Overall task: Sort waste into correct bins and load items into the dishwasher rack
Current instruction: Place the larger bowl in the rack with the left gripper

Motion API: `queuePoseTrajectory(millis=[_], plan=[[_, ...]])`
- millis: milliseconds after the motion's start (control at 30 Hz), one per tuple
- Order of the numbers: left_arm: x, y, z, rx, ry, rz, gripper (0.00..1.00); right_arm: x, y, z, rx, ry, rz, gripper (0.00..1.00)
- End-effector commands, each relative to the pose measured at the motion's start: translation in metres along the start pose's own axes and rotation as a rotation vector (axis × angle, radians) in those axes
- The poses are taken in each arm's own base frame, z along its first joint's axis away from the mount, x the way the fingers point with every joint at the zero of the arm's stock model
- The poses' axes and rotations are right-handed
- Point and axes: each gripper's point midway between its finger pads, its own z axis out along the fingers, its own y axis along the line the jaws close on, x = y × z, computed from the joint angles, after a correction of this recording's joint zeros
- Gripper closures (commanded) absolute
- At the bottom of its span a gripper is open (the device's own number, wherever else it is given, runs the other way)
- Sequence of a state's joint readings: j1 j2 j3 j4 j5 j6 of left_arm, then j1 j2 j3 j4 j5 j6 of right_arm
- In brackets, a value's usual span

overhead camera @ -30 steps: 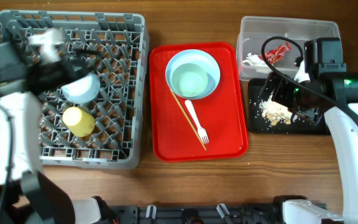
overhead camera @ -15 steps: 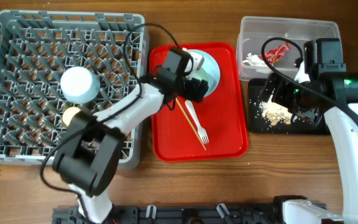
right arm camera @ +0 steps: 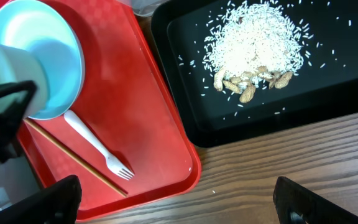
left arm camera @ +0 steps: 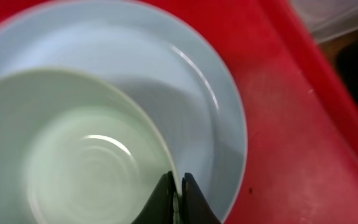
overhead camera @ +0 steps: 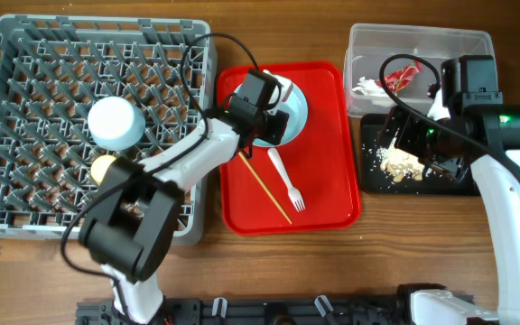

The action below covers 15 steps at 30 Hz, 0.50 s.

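My left gripper [left arm camera: 178, 182] is shut on the rim of a pale mint bowl [left arm camera: 73, 168], one finger inside and one outside. The bowl sits in the round pale plate [left arm camera: 191, 93] on the red tray [overhead camera: 323, 194]. From overhead the left gripper [overhead camera: 273, 119] covers most of that bowl, with the plate [overhead camera: 298, 101] showing beside it. A white fork [overhead camera: 287, 181] and thin wooden stick [overhead camera: 262, 185] lie on the tray. In the grey rack [overhead camera: 25, 81] are a second bowl [overhead camera: 116, 122], upside down, and a yellow cup [overhead camera: 105, 167]. My right gripper [right arm camera: 179, 208] hangs open over the table.
A clear tub [overhead camera: 422, 45] at the back right holds a red wrapper [overhead camera: 400, 77] and white scraps [overhead camera: 366, 86]. In front of it the black tray [right arm camera: 191, 118] carries a heap of rice [right arm camera: 260, 46] and peanuts [right arm camera: 247, 84]. The right arm [overhead camera: 504, 199] rises along the right edge.
My left arm left the rack, where a bowl now rests, swung over to the red tray and shut on the rim of the bowl in the plate. The right arm has not moved.
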State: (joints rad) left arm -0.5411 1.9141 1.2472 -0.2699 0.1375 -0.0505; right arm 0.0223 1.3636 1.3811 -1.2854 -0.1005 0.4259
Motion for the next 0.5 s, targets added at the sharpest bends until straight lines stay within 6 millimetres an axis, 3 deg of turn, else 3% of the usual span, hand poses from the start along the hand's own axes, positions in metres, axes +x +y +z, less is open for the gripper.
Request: queuePoseTrajectory(millis=[0,33,100,233,367,467], plan=[[-0.041,-0.018,-0.063,0.151,-0.138,-0.026,0.96,-0.003,0.002,-0.006,-0.013,-0.019,-0.004,0.0],[-0.056,-0.017,-0.09,0.218,-0.191,-0.058,0.96,-0.004,0.002,-0.006,-0.013,-0.019,-0.004,0.0],[-0.077,0.011,-0.136,0.273,-0.289,-0.121,0.96,-0.004,0.002,-0.006,-0.013,-0.02,-0.004,0.0],[-0.079,0.08,-0.191,0.486,-0.381,-0.25,0.96,-0.004,0.002,-0.006,-0.013,-0.02,-0.003,0.0],[-0.058,0.131,-0.204,0.677,-0.392,-0.391,0.96,-0.004,0.002,-0.006,-0.013,-0.02,-0.003,0.0],[-0.03,0.177,-0.185,0.777,-0.348,-0.61,0.96,-0.004,0.002,-0.006,-0.013,-0.019,-0.004,0.0]])
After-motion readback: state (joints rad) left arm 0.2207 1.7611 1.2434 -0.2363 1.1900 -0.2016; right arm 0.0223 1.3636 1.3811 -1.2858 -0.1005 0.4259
